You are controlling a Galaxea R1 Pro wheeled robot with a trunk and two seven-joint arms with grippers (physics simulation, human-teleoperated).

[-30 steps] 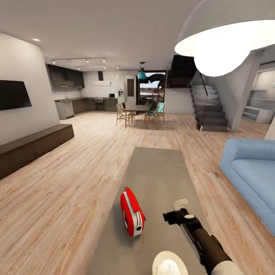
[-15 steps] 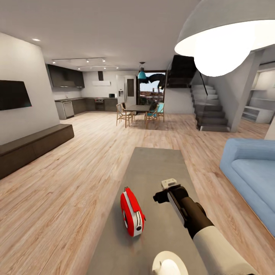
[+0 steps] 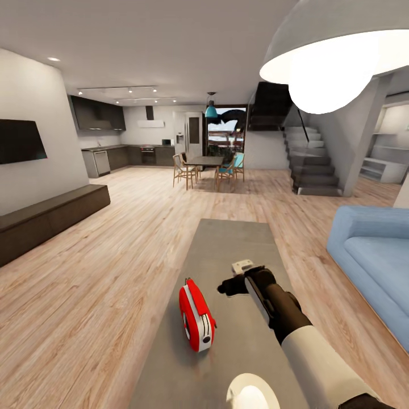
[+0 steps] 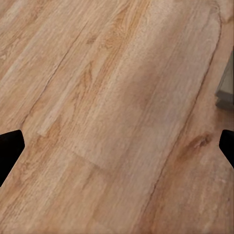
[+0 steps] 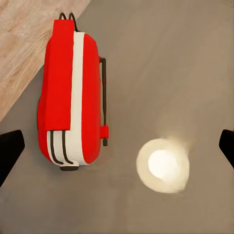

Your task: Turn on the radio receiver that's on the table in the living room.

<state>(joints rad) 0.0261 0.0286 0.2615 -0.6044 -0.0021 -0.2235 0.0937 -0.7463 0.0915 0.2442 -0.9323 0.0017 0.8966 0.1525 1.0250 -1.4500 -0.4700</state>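
Observation:
The red radio receiver (image 3: pixel 196 317) with white trim stands on its edge near the front of the long grey table (image 3: pixel 236 244). In the right wrist view the radio receiver (image 5: pixel 70 97) shows from above, its thin handle running along one side. My right gripper (image 3: pixel 230 283) hovers above the table just right of and slightly beyond the radio, not touching it. It is open, and in its own wrist view the right gripper (image 5: pixel 117 148) has dark fingertips (image 5: pixel 9 152) far apart. My left gripper (image 4: pixel 117 146) is open over bare wood floor (image 4: pixel 112 97).
A blue sofa (image 3: pixel 375 255) lies right of the table, and a long dark low cabinet (image 3: pixel 45 218) runs under the wall TV (image 3: pixel 20 141) at left. A white dome lamp (image 3: pixel 335 57) hangs above and its glare (image 3: pixel 250 395) shows on the tabletop. Dining table and chairs (image 3: pixel 207 167) stand far back.
My right arm has reached forward and to the left over the table, bringing its gripper from behind and right of the radio to just beside and above it. The radio has not moved.

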